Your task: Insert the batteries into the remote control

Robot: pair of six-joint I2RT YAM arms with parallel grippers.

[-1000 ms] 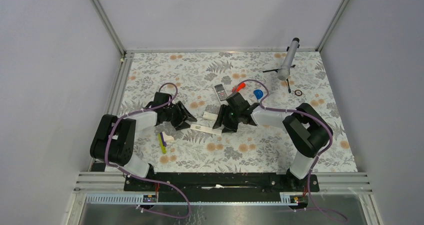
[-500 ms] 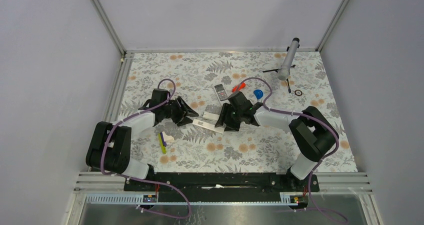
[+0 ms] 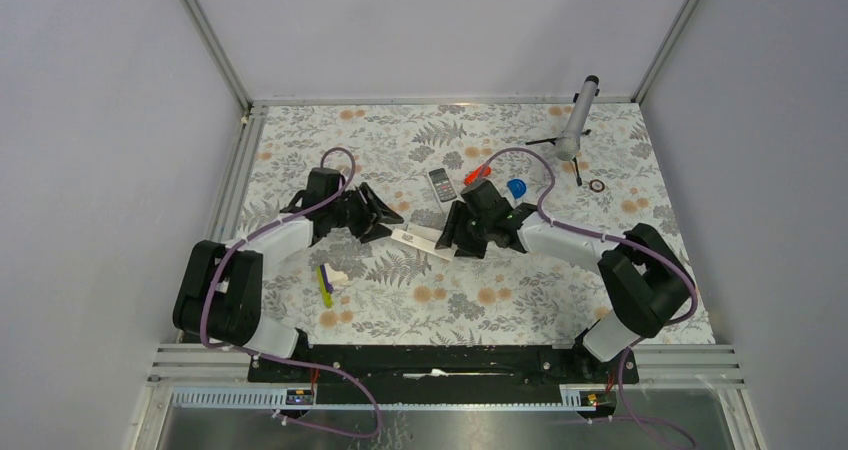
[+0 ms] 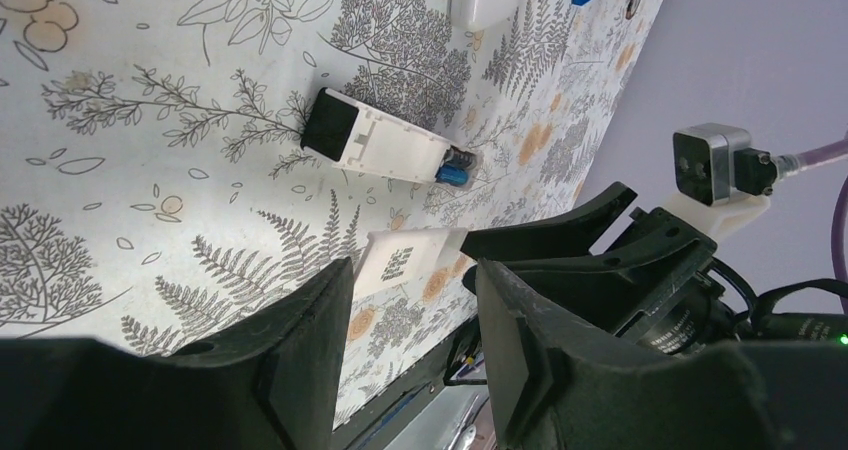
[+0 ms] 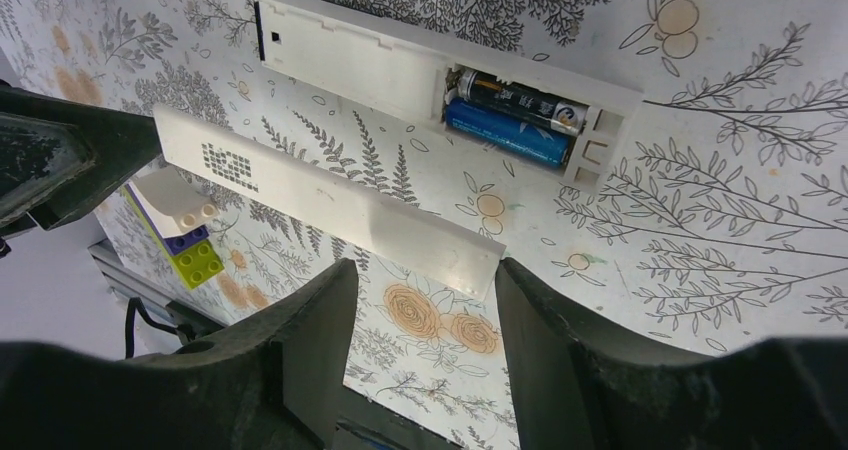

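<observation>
A long white remote control (image 5: 400,65) lies back up on the flowered cloth with its battery bay open. Two batteries lie side by side in the bay, a black one (image 5: 515,95) and a blue one (image 5: 505,132). The left wrist view shows the same remote (image 4: 385,150) with the blue battery (image 4: 452,173) at its end. A loose white cover (image 5: 330,195) with a printed label is held up off the cloth beside it. My right gripper (image 5: 425,270) holds the cover's end. My left gripper (image 4: 412,270) holds the cover's (image 4: 405,260) other end between its fingers.
A small grey handset with buttons (image 3: 441,184), an orange-red cylinder (image 3: 478,175) and a blue cap (image 3: 516,187) lie behind the right gripper. Toy bricks (image 3: 325,282) sit at the near left. A grey tube on a tripod (image 3: 572,130) and a ring (image 3: 597,185) stand at the back right.
Both grippers have moved away from the bases, and the left one also to the right. The white cover is now held farther back, closer to the remote.
</observation>
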